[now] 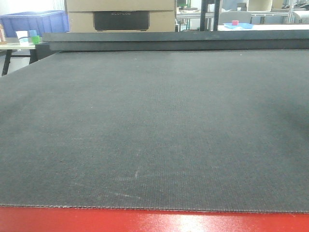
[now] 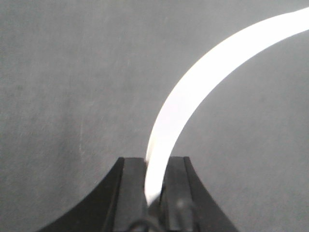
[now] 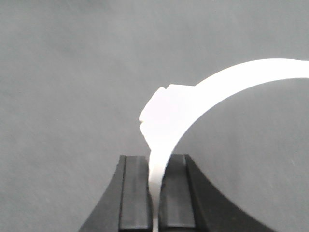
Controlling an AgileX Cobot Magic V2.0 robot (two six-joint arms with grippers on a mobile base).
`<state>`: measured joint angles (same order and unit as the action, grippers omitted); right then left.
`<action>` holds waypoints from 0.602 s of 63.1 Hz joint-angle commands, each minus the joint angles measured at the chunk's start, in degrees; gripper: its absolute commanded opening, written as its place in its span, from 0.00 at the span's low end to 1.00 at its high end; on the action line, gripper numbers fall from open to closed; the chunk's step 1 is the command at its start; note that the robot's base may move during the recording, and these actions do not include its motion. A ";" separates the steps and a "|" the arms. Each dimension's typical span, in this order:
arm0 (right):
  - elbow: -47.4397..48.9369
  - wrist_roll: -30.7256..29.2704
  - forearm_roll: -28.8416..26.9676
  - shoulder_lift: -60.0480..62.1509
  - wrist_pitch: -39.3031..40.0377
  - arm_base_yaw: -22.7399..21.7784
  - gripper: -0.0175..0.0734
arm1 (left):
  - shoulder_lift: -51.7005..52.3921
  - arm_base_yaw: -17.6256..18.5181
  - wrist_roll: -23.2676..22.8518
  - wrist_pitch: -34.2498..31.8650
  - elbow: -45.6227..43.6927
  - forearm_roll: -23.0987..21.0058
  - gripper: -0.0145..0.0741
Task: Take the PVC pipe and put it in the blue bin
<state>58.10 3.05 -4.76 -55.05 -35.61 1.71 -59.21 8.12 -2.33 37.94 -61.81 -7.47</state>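
In the left wrist view a white PVC pipe point(image 2: 193, 92) curves up and to the right from between the black fingers of my left gripper point(image 2: 154, 162), which is shut on its end above the grey mat. The right wrist view shows a white arc point(image 3: 231, 77) with a flat tab point(image 3: 164, 108). My right gripper point(image 3: 154, 159) is shut on it just below the tab. I cannot tell whether both hold the same piece. The blue bin point(image 1: 36, 21) stands far back left, off the mat. In the front view neither gripper nor the pipe appears.
A dark grey mat point(image 1: 154, 125) covers the table, with a red strip point(image 1: 154, 221) at the near edge. A cardboard-coloured machine point(image 1: 120, 14) stands behind it. Cups point(image 1: 22, 37) sit on a side table at left; a blue tray point(image 1: 239, 25) lies far back right.
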 commanded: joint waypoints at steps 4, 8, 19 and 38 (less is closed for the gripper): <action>-8.64 -0.60 0.13 7.85 11.75 1.18 0.01 | 9.00 0.27 -0.24 -15.78 12.20 -1.44 0.04; -12.14 -0.60 0.13 11.46 14.83 1.32 0.01 | 12.56 0.27 -0.31 -20.65 17.08 -1.44 0.04; -14.91 -0.60 0.13 20.23 13.38 1.32 0.01 | 22.84 0.16 -0.31 -28.28 23.38 -1.22 0.04; -14.91 -0.60 0.03 26.59 13.96 1.32 0.01 | 27.39 0.16 -0.31 -28.63 23.38 0.53 0.04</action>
<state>43.33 2.94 -4.76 -29.34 -23.26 2.97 -32.39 8.12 -2.33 10.77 -38.50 -7.50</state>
